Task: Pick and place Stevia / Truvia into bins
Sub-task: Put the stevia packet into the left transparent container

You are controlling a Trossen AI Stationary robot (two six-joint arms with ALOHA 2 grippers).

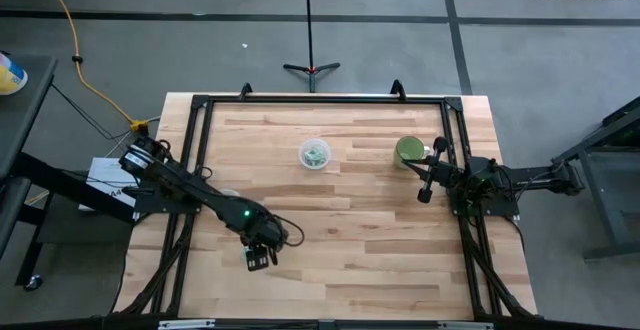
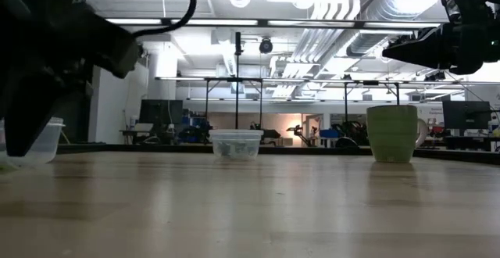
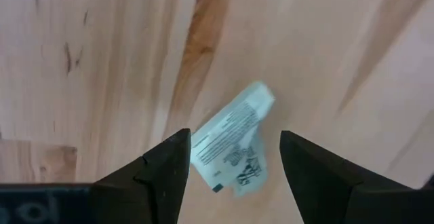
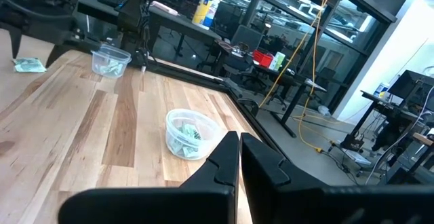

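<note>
One green-and-white sachet (image 3: 234,146), creased, lies flat on the wood. My left gripper (image 3: 235,140) hangs open right above it, near the table's near-left part (image 1: 260,259), one finger on either side of the sachet. In the right wrist view the same sachet (image 4: 28,64) shows under the left arm. A clear cup (image 1: 314,154) at the table's far middle holds several sachets (image 4: 188,137). A second clear cup (image 4: 110,60) stands by the left arm (image 2: 35,141). My right gripper (image 4: 239,157) is shut and held above the table's right side (image 1: 425,192).
A solid green cup (image 1: 410,151) stands just beyond the right gripper, toward the far edge (image 2: 392,133). A black frame (image 1: 320,100) runs along the table's far edge and both sides. Bare wood lies between the two arms.
</note>
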